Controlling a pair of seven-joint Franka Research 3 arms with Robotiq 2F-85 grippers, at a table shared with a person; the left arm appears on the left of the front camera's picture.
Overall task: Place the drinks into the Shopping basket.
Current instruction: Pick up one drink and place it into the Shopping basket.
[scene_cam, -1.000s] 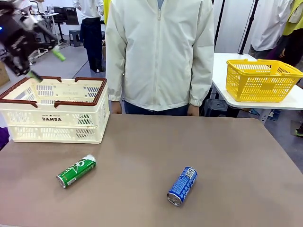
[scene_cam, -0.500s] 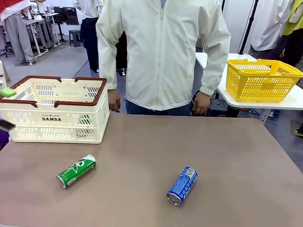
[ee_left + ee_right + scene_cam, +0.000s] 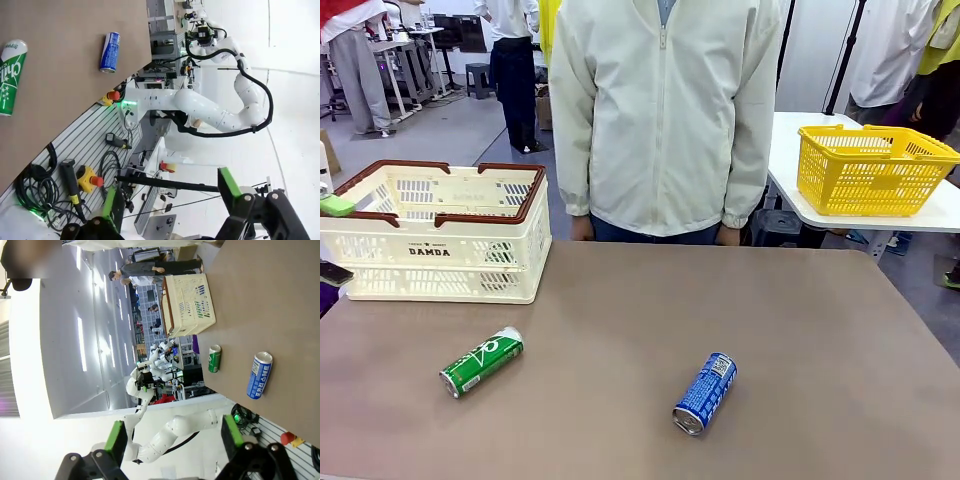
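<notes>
Two drinks lie on their sides on the brown table [image 3: 820, 330], both outside the Shopping basket [image 3: 435, 262]. I note the green can [image 3: 481, 361] just in front of the basket, on the robot's left. The blue can [image 3: 705, 393] lies well apart from it, nearer the middle. The basket stands upright at the table's far left corner, beside a person in a pale jacket [image 3: 660, 120]. Left gripper [image 3: 170, 200]: fingers spread wide, holding nothing. Right gripper [image 3: 175, 437]: fingers likewise wide and empty, well apart from both cans.
</notes>
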